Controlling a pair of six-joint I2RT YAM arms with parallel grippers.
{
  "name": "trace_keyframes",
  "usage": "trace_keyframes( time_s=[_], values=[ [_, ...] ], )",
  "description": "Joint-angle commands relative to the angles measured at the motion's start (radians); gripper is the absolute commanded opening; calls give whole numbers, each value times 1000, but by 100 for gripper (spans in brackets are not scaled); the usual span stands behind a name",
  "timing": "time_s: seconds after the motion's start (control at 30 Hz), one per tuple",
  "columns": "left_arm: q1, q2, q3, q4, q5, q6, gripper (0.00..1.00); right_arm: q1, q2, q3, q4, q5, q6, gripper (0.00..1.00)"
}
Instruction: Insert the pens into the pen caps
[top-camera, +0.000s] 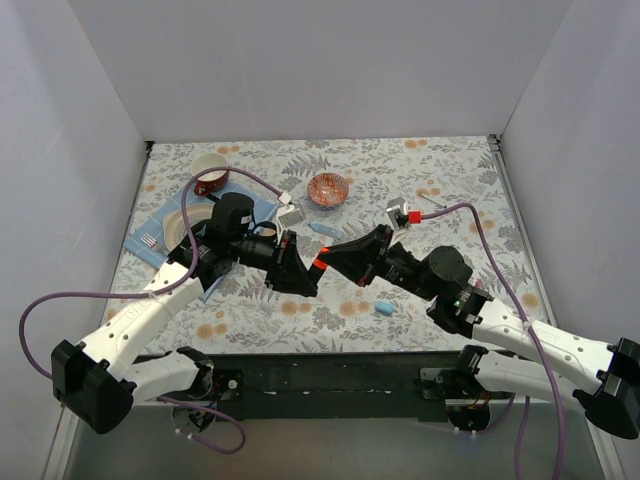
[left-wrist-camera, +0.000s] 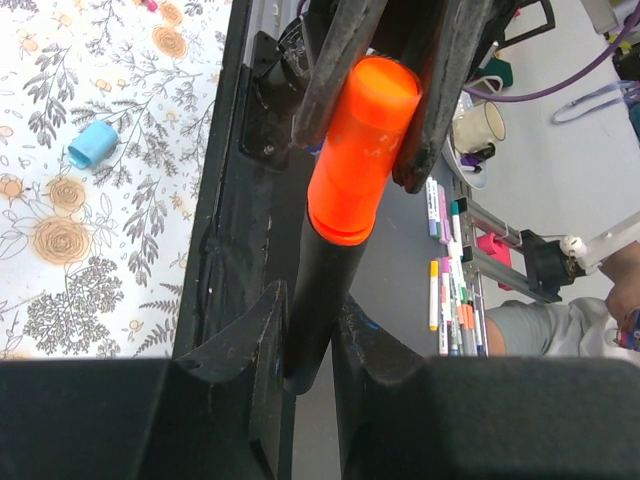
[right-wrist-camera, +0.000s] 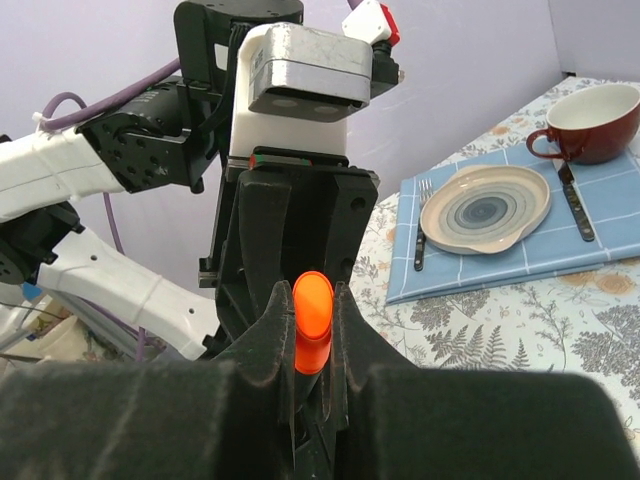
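Observation:
My left gripper (top-camera: 303, 272) (left-wrist-camera: 310, 335) is shut on the body of the stubby black marker (left-wrist-camera: 322, 290). My right gripper (top-camera: 332, 260) (right-wrist-camera: 312, 305) is shut on the orange cap (top-camera: 320, 263) (left-wrist-camera: 362, 150) (right-wrist-camera: 312, 320). The cap sits over the marker's end, and the two grippers meet tip to tip above the table's middle. A light blue cap (top-camera: 384, 308) (left-wrist-camera: 92, 144) lies on the cloth near the front edge. A light blue pen (top-camera: 322, 230) lies behind the grippers. A thin whitish thing (top-camera: 432, 201) lies at the back right. The dark blue cap is not in view.
A red patterned bowl (top-camera: 328, 189) stands behind the grippers. At the back left a blue mat (right-wrist-camera: 500, 262) holds a plate (top-camera: 178, 224) (right-wrist-camera: 486, 207), a fork (right-wrist-camera: 420, 225), a knife (right-wrist-camera: 575, 200) and a red cup (top-camera: 210, 172) (right-wrist-camera: 596, 122). White walls enclose three sides of the table.

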Motion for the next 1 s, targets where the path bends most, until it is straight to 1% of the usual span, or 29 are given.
trace_keyframes(
  time_s=[0.0,0.1,0.17,0.2,0.23,0.4,0.5,0.57,0.6,0.63,0.7,0.73,0.77,0.8,0.83,0.87,0.9,0.93,0.97],
  values=[
    [73,11,196,349,-255,-16,0,181,87,-147,-547,-539,87,1],
    [71,29,206,332,-278,-9,0,194,84,-144,-547,-539,138,1],
    [73,25,201,347,-300,-19,0,201,93,-135,-547,-516,170,1],
    [71,22,198,355,-312,-25,0,209,94,-127,-593,-496,179,1],
    [71,25,201,352,-321,-25,0,218,97,-112,-595,-461,187,1],
    [71,36,206,347,-303,-16,0,249,98,-121,-511,-430,239,1],
    [71,34,190,355,-268,-21,0,249,68,-113,-517,-378,230,1],
    [71,39,177,347,-248,-25,0,244,15,-106,-504,-289,242,1],
    [71,40,167,347,-197,-30,0,237,-2,-90,-504,-261,242,1],
    [71,46,143,352,-162,-35,0,220,-17,-72,-509,-193,241,1],
    [71,46,105,376,-108,-87,0,208,-62,17,-542,-102,228,1],
    [71,46,83,384,-97,-101,0,206,-74,49,-547,17,208,3],
    [71,33,25,399,-96,-133,0,205,-100,86,-597,79,201,9],
    [71,22,-4,437,-102,-160,0,206,-113,135,-607,128,195,19],
    [71,13,-39,445,-109,-182,0,205,-126,157,-618,258,191,43],
    [71,-6,-88,485,-119,-214,0,205,-160,169,-627,306,184,51],
    [71,-12,-112,502,-123,-228,0,205,-178,180,-633,383,175,57],
    [73,-18,-130,507,-148,-242,0,205,-214,181,-638,415,170,67],
    [70,-30,-164,507,-172,-255,0,205,-231,181,-645,441,159,70]
  ],
)
